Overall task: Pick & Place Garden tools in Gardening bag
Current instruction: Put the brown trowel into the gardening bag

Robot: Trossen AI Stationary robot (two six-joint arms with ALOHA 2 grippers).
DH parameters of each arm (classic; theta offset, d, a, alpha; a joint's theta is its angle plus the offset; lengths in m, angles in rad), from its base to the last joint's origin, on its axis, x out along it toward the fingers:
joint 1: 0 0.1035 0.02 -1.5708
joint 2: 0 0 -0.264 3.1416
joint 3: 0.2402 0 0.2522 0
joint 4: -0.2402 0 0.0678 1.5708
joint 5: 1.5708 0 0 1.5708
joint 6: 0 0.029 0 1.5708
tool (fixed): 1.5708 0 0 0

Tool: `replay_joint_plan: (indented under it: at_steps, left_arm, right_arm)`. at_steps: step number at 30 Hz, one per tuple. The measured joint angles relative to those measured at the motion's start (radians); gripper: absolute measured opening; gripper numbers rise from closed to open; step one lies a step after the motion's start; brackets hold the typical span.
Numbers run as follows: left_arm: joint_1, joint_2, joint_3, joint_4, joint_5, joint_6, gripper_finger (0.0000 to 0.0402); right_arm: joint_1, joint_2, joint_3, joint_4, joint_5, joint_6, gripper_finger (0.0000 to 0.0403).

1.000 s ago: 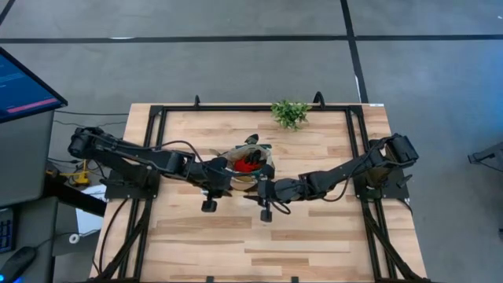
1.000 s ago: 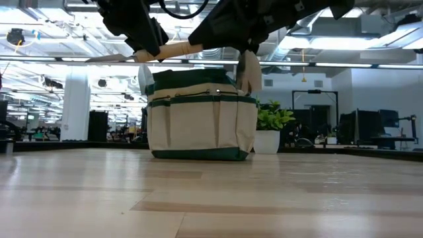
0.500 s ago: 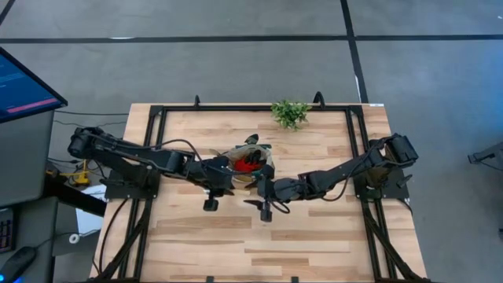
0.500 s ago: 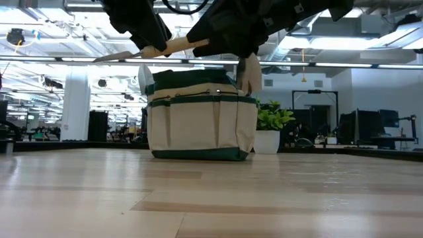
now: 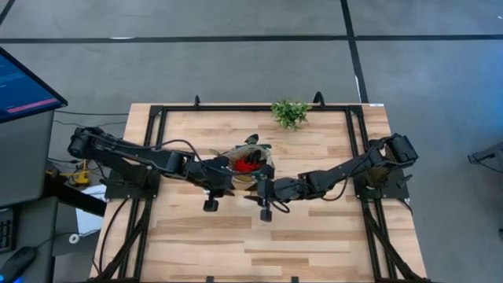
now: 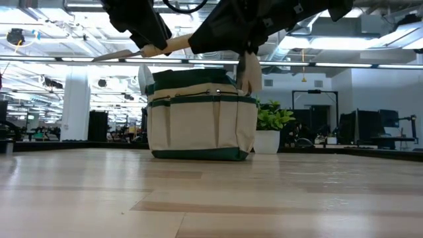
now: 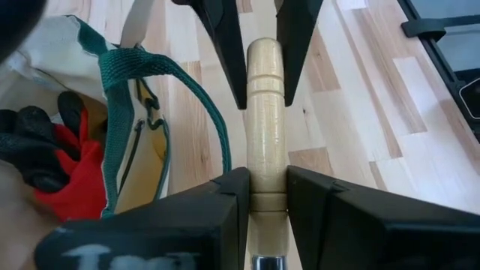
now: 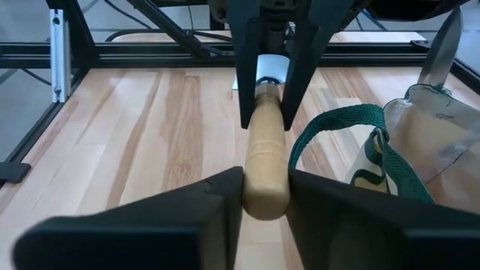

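Left wrist view: smooth rounded wooden trowel handle [image 7: 265,157] beside woven-trimmed fabric bag [image 7: 142,161].

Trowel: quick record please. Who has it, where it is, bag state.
trowel: in the air, roughly level, beside the bag's top
left pincer: shut on the handle near the blade end
right pincer: on the handle's free end, appears shut on it
gardening bag: upright on the table
in bag: red-and-black item
plant sprig: far edge of the table, untouched
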Motion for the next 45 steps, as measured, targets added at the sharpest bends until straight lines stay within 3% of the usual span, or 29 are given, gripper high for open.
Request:
replay_joint_plan:
  at_steps: [4, 14, 19, 26, 36, 41, 45]
  left_arm:
    - [0.000, 0.000, 0.000, -0.001, 0.000, -0.007, 0.0046]
    - [0.000, -0.014, -0.002, 0.002, -0.001, 0.000, 0.0069]
    - [0.002, -0.097, -0.002, 0.018, -0.019, 0.043, 0.0093]
    - [0.002, -0.255, -0.001, 0.019, -0.027, 0.045, 0.0098]
    - [0.002, -0.463, -0.055, 0.066, -0.257, -0.074, 0.0078]
    - [0.023, -0.527, -0.191, 0.140, -0.271, -0.200, 0.0043]
    - [0.045, -0.570, -0.297, 0.210, -0.268, -0.285, 0.0015]
  right_arm:
    - [0.000, 0.000, 0.000, -0.001, 0.005, 0.000, 0.0063]
    - [0.001, 0.000, 0.000, 0.005, 0.017, -0.001, 0.0062]
    - [0.001, 0.000, 0.000, 0.000, 0.013, -0.005, 0.0062]
    - [0.006, 0.001, -0.001, 0.006, 0.024, -0.045, 0.0062]
    - [0.065, 0.000, -0.001, 0.014, 0.247, -0.144, 0.0062]
    - [0.101, 0.000, -0.001, 0.016, 0.339, -0.173, 0.0062]
    - [0.139, 0.000, -0.001, 0.020, 0.473, -0.224, 0.0062]
